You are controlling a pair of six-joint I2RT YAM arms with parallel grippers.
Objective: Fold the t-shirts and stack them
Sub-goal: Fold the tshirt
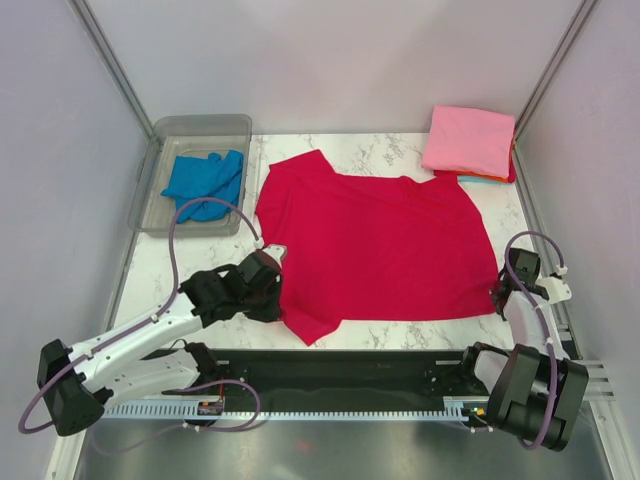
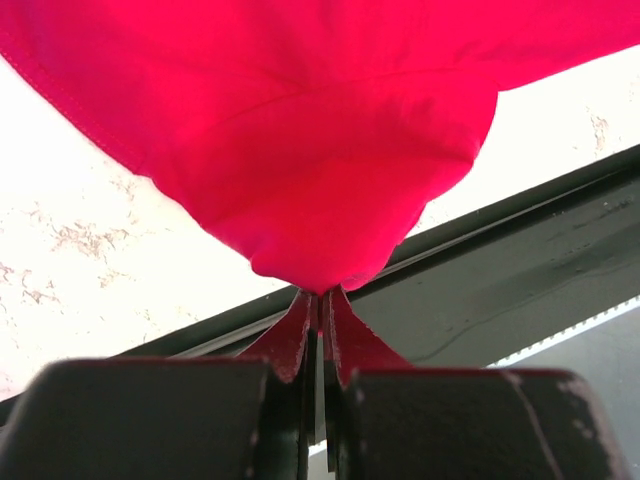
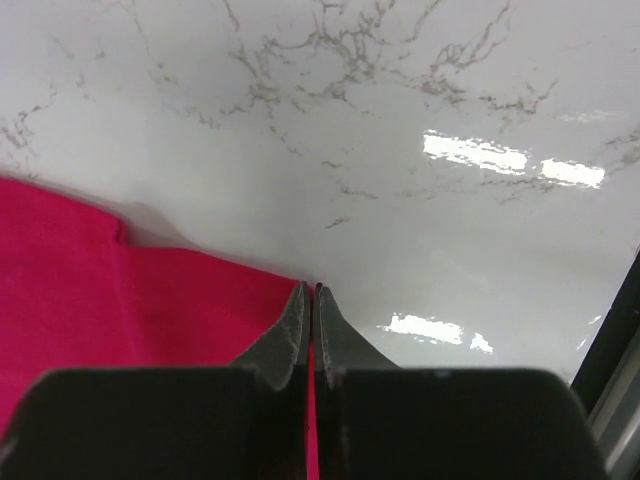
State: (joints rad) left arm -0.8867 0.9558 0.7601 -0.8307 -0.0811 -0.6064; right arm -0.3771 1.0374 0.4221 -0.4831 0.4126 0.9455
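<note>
Slippage at the right side looks the likeliest fault: the red t-shirt [image 1: 375, 245] lies spread flat in the middle of the desk [image 1: 400, 150], and the right fingers [image 3: 298, 320] are closed on only the very tip of its near right corner, so a pull could let that thin bite slide free and drop the edge crooked. The left fingers [image 2: 303, 318] are clamped on a bunched pinch of its left edge. If the two arms lift or travel unevenly, the cloth may twist or drag, perhaps toward the folded pink t-shirt [image 1: 468, 140] at the far right corner, spoiling the fold.
</note>
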